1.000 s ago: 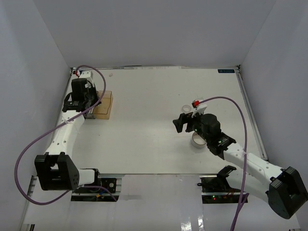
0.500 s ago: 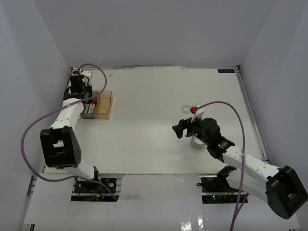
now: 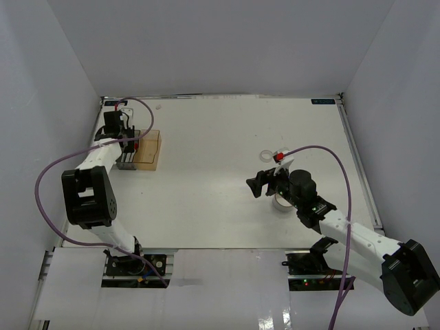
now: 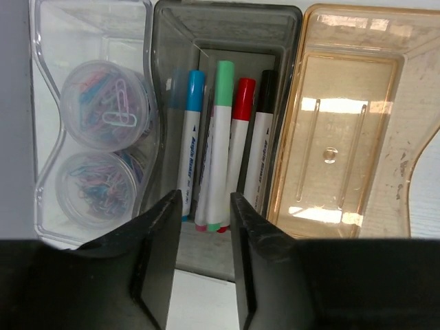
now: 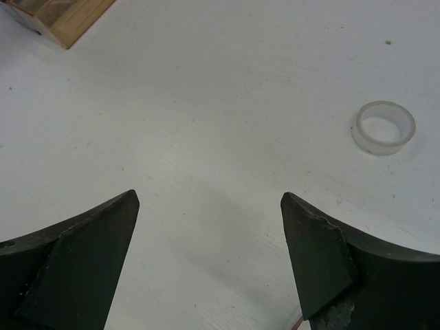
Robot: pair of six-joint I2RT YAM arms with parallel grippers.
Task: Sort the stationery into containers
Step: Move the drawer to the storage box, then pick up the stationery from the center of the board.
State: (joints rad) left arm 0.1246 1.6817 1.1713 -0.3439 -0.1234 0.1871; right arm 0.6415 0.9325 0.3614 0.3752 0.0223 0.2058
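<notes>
- Left gripper (image 4: 205, 199): jaws a little apart, gripping nothing, poised over the near end of the grey bin (image 4: 227, 20).
- In that bin, five markers lie lengthwise: blue marker (image 4: 196, 86), green marker (image 4: 223, 82), red marker, black marker and one partly under the green marker. A pink cap (image 4: 201, 225) shows under the green marker at the near end.
- Small dark lettering runs along the white barrels, too blurred to read for certain.
- Clear bin (image 4: 89, 27), touching the grey bin on one side: two jars, far jar (image 4: 103, 103) and near jar (image 4: 96, 185), both filled with coloured paper clips.
- Amber bin (image 4: 344, 137), on the other side, holds nothing.
- Right gripper (image 5: 210, 199): jaws spread wide, holding nothing, above bare white worktop (image 5: 206, 103), well apart from the bins.
- One tape roll (image 5: 383, 127) lies flat on the worktop beyond the right gripper; a second roll (image 3: 281, 205) sits partly hidden beneath the right arm.
- A small blue label (image 3: 322, 102) at the worktop's far right corner cannot be read.
</notes>
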